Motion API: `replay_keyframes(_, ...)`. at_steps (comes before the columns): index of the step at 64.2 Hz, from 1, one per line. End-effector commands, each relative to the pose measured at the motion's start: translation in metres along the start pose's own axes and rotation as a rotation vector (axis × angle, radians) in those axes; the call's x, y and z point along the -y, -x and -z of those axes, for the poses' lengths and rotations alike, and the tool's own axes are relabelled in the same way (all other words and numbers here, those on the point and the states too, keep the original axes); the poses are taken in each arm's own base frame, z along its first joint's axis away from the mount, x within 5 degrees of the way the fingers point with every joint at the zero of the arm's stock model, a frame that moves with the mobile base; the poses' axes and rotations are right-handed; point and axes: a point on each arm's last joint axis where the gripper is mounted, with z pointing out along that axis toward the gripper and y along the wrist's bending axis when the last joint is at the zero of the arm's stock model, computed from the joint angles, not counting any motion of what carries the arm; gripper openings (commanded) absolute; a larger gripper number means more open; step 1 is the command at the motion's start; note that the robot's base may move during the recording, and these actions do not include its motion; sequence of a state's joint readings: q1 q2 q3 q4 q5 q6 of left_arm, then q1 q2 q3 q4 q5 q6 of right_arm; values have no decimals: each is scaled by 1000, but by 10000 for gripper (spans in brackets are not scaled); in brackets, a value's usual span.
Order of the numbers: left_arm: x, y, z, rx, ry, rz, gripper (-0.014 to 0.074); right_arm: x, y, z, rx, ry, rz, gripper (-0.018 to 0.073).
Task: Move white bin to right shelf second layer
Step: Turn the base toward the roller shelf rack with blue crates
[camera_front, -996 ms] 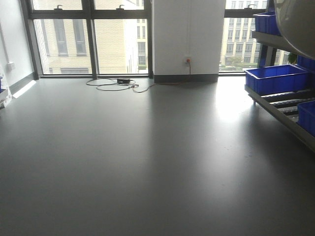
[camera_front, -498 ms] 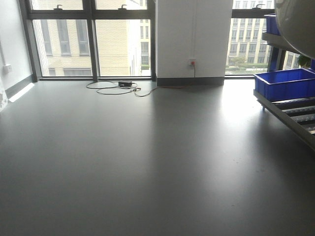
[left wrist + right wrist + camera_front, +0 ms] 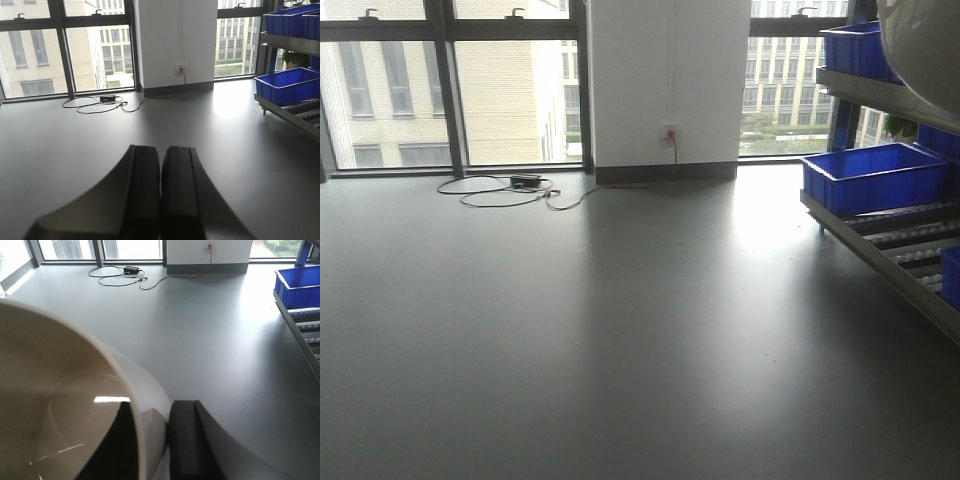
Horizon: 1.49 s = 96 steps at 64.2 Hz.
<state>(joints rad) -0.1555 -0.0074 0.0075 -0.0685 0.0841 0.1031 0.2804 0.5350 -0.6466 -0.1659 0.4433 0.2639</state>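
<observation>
The white bin [image 3: 60, 405] fills the left of the right wrist view, held above the floor. My right gripper [image 3: 152, 440] is shut on its rim, one finger inside the wall and one outside. The bin's rounded underside [image 3: 920, 45] shows at the top right of the front view. The right shelf [image 3: 890, 250] stands at the right edge, with sloping roller rails [image 3: 910, 235] and blue crates. It also shows in the left wrist view [image 3: 295, 112] and the right wrist view [image 3: 307, 330]. My left gripper [image 3: 161, 190] is shut and empty, pointing over the floor.
Blue crates [image 3: 875, 175] sit on the shelf's lower rails and another on the level above [image 3: 855, 45]. A black cable with a power brick [image 3: 510, 190] lies on the grey floor by the windows. A white pillar [image 3: 665, 80] stands at the back.
The view has swung to the right: the pillar and cable have shifted left in the front view and more of the shelf has come back into view. The bin stays in the right gripper.
</observation>
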Motion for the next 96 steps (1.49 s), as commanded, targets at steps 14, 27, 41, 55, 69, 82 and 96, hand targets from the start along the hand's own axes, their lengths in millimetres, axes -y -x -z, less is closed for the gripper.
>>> replay_keyframes(14,0,-4,0,61,4,9,85,-2,18,5,128,20,7,57)
replay_keyframes(27,0,-4,0,61,4,9,85,-2,18,5,128,20,7,57)
replay_keyframes(41,0,-4,0,61,4,9,85,-2,18,5,128,20,7,57)
replay_keyframes(55,0,-4,0,61,4,9,85,-2,18,5,128,20,7,57)
replay_keyframes(69,0,-4,0,61,4,9,85,-2,18,5,128,20,7,57)
replay_keyframes(82,0,-4,0,61,4,9,85,-2,18,5,128,20,7,57)
replay_keyframes(96,0,-4,0,61,4,9,85,-2,18,5,128,20,7,57)
